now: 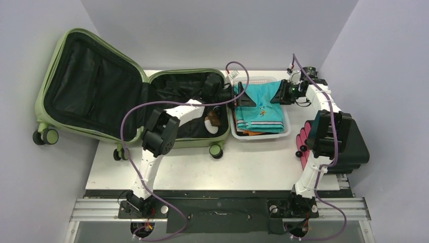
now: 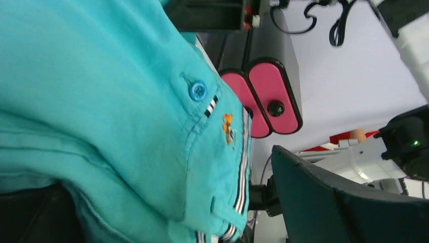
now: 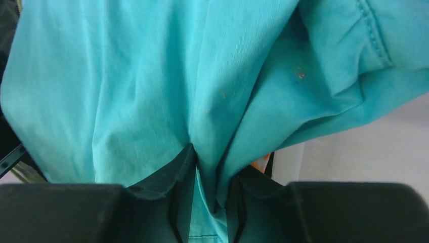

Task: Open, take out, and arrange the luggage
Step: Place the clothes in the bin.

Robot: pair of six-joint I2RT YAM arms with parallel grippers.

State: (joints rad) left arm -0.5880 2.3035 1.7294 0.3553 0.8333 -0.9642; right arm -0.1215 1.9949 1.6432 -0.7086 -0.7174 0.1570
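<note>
Your room to move is the bare strip of table [image 1: 243, 167] along the near edge, in front of everything. At the left rear the suitcase [image 1: 86, 86] lies open. Its lid leans up and out past the table's left edge, and its base lies flat beside the basket [image 1: 260, 135]. At the right edge the black case [image 1: 354, 147] sticks out past the table.

Your left gripper [image 1: 245, 96] has its fingers spread wide, at the basket's left side, with the teal shirt [image 1: 260, 98] lying between them. Your right gripper [image 3: 212, 167] is pressed together on a fold of that shirt at the basket's right rear.

You have one suitcase with three wheel sets showing, one basket, one black case, one teal shirt on other folded clothes, and one brown-and-white thing [image 1: 211, 121] in the suitcase base.
</note>
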